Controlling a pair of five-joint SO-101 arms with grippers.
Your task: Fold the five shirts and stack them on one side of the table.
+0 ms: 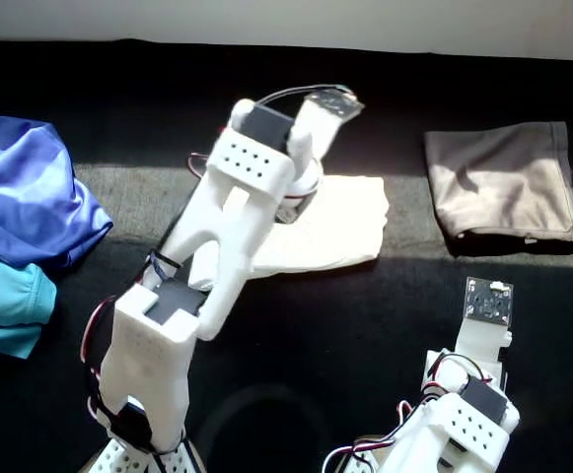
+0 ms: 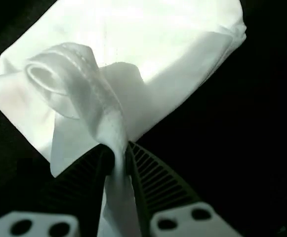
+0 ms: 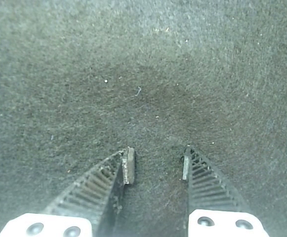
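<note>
A white shirt (image 1: 330, 229) lies partly folded at the table's middle. My left gripper (image 2: 117, 150) is shut on a twisted fold of this white shirt (image 2: 133, 59) and lifts it off the cloth below. The left arm (image 1: 222, 227) stretches from the front edge over the shirt's near-left part. A folded grey shirt (image 1: 506, 180) lies flat at the right. At the left edge a blue shirt (image 1: 25, 187) sits crumpled over a teal shirt (image 1: 10, 305). My right gripper (image 3: 156, 165) stands open just above bare black cloth, holding nothing; its arm (image 1: 468, 394) sits at the front right.
The black table cover (image 1: 365, 315) is bare between the two arms and in front of the grey shirt. A band of bright light crosses the table's middle. The table's far edge (image 1: 286, 44) meets a pale wall.
</note>
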